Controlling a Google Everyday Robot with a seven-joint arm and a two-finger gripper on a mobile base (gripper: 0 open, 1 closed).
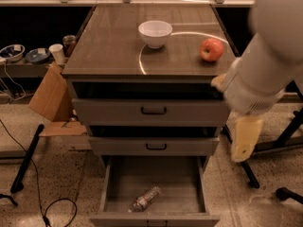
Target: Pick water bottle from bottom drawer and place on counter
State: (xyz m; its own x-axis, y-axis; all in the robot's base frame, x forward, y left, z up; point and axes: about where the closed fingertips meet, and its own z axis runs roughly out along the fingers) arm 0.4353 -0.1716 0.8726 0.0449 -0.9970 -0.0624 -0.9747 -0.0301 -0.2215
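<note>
The water bottle [146, 198] lies on its side in the open bottom drawer [154, 176], near its front edge and left of the middle. The counter [111, 44] is the glossy top of the cabinet, well above it. My gripper [245, 140] hangs at the right of the view on a big white arm, beside the cabinet's right side at the height of the two upper drawers. It is well above and to the right of the bottle and holds nothing that I can see.
A white bowl [155, 32] and a red apple [211, 49] stand on the counter. The two upper drawers [151, 111] are slightly open. A cardboard piece [49, 96] leans at the left. Black stand legs [28, 157] and a cable [57, 207] lie on the floor.
</note>
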